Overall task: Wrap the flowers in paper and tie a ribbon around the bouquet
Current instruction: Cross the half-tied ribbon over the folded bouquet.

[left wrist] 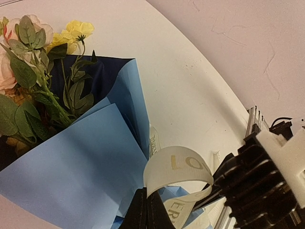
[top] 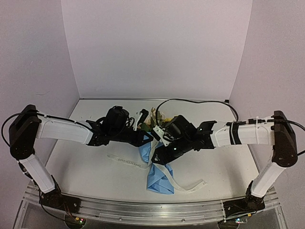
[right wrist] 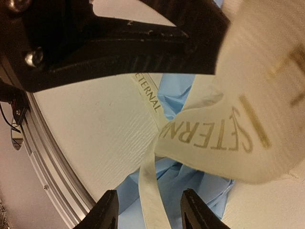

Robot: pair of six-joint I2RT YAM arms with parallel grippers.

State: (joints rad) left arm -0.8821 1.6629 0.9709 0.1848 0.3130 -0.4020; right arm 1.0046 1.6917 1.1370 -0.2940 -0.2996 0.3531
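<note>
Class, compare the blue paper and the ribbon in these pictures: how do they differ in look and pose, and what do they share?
Colour: the paper is plain light blue; the ribbon is off-white with printed lettering. Shape: the paper is a broad sheet; the ribbon is a narrow strip. Pose: the paper wraps the flowers as a cone; the ribbon loops up and trails across the table. Both are thin and bendable.
</note>
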